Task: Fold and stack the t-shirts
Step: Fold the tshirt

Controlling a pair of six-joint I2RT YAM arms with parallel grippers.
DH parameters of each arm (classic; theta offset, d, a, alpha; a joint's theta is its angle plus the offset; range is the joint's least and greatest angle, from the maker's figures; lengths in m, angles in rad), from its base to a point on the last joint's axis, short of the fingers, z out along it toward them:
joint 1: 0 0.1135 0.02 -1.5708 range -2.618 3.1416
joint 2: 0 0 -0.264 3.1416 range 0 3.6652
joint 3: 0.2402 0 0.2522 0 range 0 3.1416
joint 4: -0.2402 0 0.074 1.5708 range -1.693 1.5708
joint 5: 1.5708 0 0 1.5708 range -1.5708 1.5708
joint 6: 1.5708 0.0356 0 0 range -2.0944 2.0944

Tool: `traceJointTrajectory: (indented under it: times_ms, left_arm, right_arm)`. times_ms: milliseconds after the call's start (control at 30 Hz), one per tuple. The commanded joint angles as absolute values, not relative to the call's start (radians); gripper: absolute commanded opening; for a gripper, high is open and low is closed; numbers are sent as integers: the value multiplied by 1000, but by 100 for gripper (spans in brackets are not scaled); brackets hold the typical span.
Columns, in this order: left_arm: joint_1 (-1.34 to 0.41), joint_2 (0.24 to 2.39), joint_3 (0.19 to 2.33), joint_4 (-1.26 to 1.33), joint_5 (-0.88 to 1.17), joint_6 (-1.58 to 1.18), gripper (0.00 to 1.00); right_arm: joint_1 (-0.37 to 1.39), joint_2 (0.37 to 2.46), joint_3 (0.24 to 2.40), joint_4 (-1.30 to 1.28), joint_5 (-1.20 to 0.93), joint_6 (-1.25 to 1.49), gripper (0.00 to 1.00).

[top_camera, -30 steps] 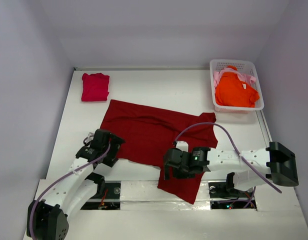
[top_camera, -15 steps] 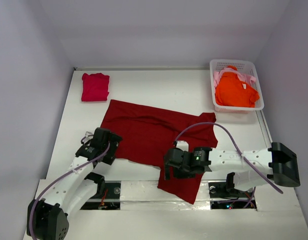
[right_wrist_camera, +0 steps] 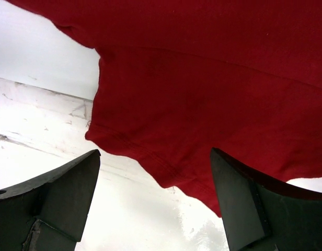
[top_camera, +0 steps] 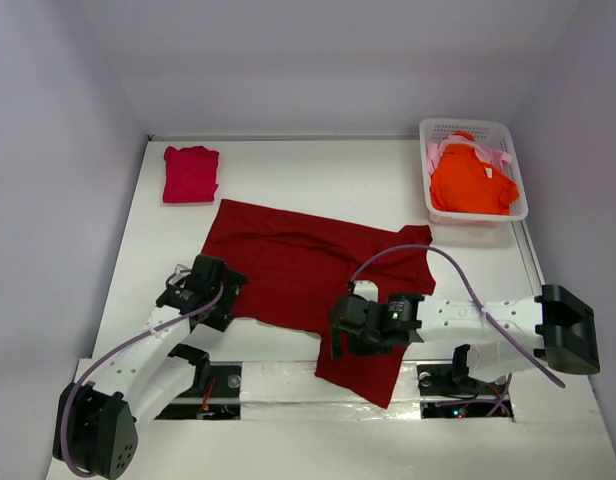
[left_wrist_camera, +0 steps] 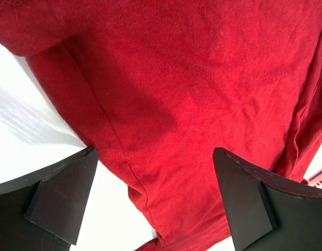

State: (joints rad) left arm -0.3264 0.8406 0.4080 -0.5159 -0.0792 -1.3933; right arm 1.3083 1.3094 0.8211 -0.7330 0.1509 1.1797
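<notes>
Top external: white table (top_camera: 318,170) fills most of the frame. Dark red shirt (top_camera: 288,265) is spread roughly flat across the centre, wrinkled, with its lower-right end lying over the table's near edge at bottom centre. White basket (top_camera: 509,134) sits upper right, holding the orange shirt (top_camera: 471,182) bunched on top and the pale pink shirt (top_camera: 432,153) poking out at its left side. Crimson-pink shirt (top_camera: 190,173) lies folded at upper left, well apart from the dark red one. Left wrist: left gripper (left_wrist_camera: 153,201) jaws spread wide, nothing gripped, over the shirt's lower-left edge, with a hem seam running between the fingers. Right wrist: right gripper (right_wrist_camera: 153,201) jaws also wide, holding nothing, above the shirt's bottom edge where cloth meets bare table.
</notes>
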Motion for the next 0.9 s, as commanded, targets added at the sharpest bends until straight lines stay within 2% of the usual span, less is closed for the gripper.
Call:
traceJointTrajectory:
  times_ms: [0,167,367,667,867]
  left_arm:
    - [-330,851,400,-503,-77,-1405,90]
    - [-339,871,377,-486,-55,-1411,88]
    - [-339,870,354,-471,-37,-1420,79]
    - [-339,851,322,-445,-21,-1424,56]
    - [-339,851,324,-440,-25,-1417,36]
  right_arm:
    - [1292,1290,819,-719,181,1157,90]
    - [1272,1287,813,-715,183,1138,90]
    - [1262,1302,813,-704,176,1124,90]
    - [1244,1292,810,-710,181,1123,90]
    - [1244,1279,808,-716,184,1135,90]
